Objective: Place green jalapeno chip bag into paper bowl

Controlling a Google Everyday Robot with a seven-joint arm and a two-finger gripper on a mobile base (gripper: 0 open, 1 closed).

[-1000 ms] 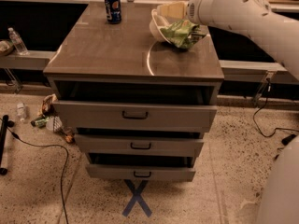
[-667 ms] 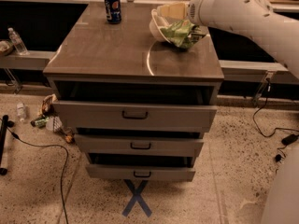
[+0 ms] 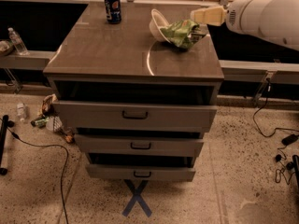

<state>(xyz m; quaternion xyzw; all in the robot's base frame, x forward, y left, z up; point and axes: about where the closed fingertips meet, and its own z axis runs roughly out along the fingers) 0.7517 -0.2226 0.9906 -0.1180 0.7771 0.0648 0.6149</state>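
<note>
A: Starting at the left of the desk (image 3: 107, 55), what is there?

B: A can (image 3: 112, 7) stands upright near the back left corner, well apart from everything else. It has no part in the task.

A: And the bowl?

B: The bowl (image 3: 156, 23) is toward the back right corner, tipped up on its edge so that its mouth faces right. It does not sit flat.

A: Where is the bag?

B: The bag (image 3: 181, 31) lies just right of the bowl, crumpled. Its left end is pushed into the tilted mouth, and the rest spills toward the right edge. At best it is partly in.

A: The gripper?

B: The gripper (image 3: 200, 30) is clear of the bag's right end, close to the right edge, on the end of the white arm (image 3: 266, 15). It is open and does not grip the bag.

A: Which step is this, then?

B: By the look of it, the open gripper drawing away, with the bag left where it lay. The next move seems to call for getting the bag's weight over the bowl, or letting the bowl drop flat beneath it. Otherwise the bag may slide out, since it looks bigger than the bowl.

A: Any other containers?

B: Three drawers (image 3: 135, 115) at the front stand ajar. Their insides are dark, so what they hold cannot be told.
</note>
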